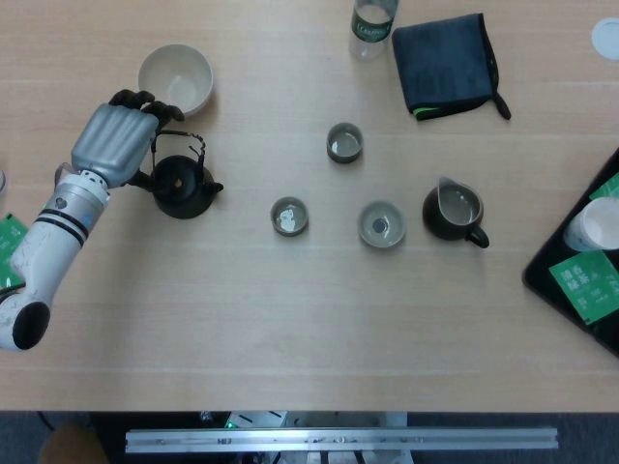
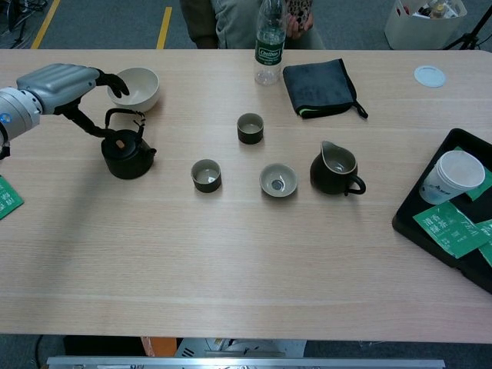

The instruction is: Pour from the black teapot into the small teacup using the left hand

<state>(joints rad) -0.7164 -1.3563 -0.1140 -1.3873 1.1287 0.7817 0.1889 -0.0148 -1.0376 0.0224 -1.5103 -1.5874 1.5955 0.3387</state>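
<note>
The black teapot (image 1: 182, 186) (image 2: 125, 156) stands on the table at the left, its wire handle (image 2: 123, 114) raised upright and its spout pointing right. My left hand (image 1: 116, 143) (image 2: 65, 83) hovers just left of and above it. The fingers curl over toward the bowl's rim without closing round it, and the thumb reaches down to the handle's left end. Three small teacups stand in the middle: a dark one (image 1: 344, 142), a grey one (image 1: 289, 216) nearest the teapot, and a wider one (image 1: 380, 223). My right hand is out of both views.
A cream bowl (image 1: 175, 79) sits just beyond my left hand. A dark pitcher (image 1: 453, 213) stands right of the cups. A water bottle (image 2: 268, 48) and a folded dark cloth (image 1: 446, 62) lie at the back. A black tray (image 2: 419, 206) with a paper cup (image 2: 451, 176) sits at the right.
</note>
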